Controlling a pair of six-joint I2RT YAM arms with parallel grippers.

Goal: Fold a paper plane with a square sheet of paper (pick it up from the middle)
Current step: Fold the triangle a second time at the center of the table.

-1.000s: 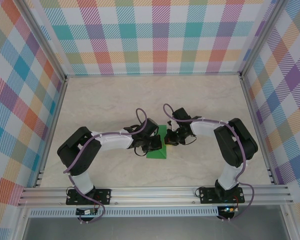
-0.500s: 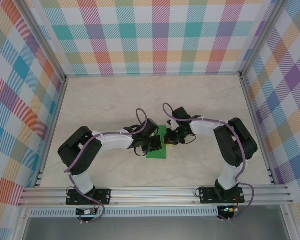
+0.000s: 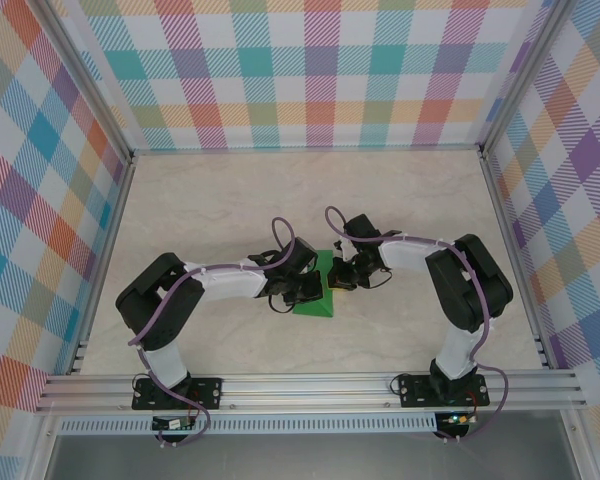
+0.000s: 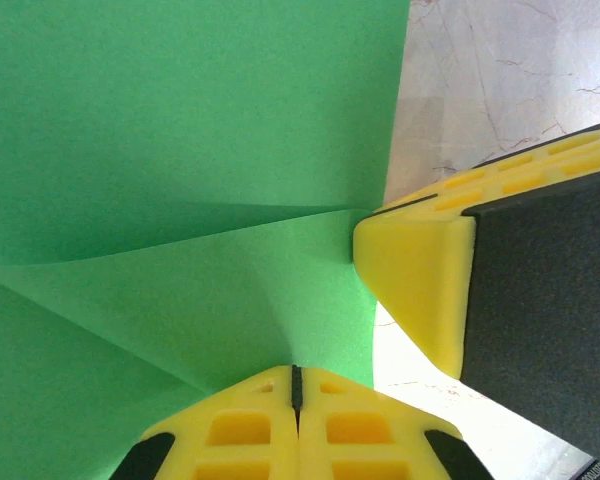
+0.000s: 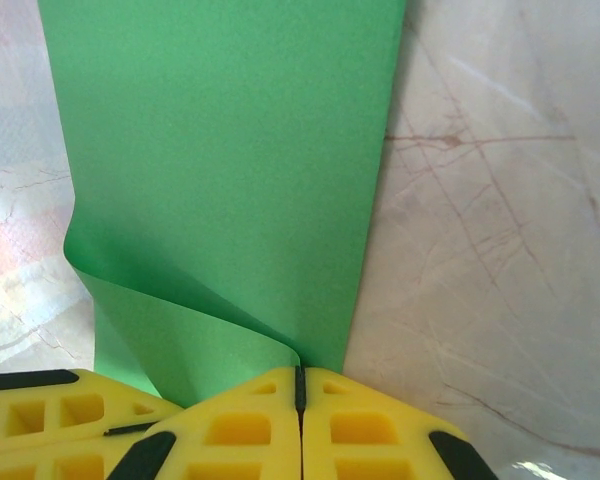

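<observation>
The left tool (image 4: 295,372) has its two yellow fingers pressed flat together, with only a thin seam between them. The paper (image 4: 180,120) runs right up to that seam. A crease runs down to the fingertips, with a raised fold passing ahead of them, so the tool looks clamped on a pinch of the sheet. Ahead of this tool and to its left the green spreads wide. Its straight edge lies ahead and to the right, with pale marbled bench (image 4: 500,70) past it. Just right of the fingertips, a yellow finger (image 4: 412,270) of the right tool (image 5: 300,378) meets the paper's edge where the fold ends.

The right tool's fingers are also closed tight. A curled lip of paper rises off the bench into their seam, so this tool too looks clamped on the sheet. Ahead of it a long green strip stretches away, with bare bench to its right. Low to its left sits a yellow finger of the left tool, close beside.

From above, the two tools meet tip to tip over the paper, and a green wedge shows on their near side.
</observation>
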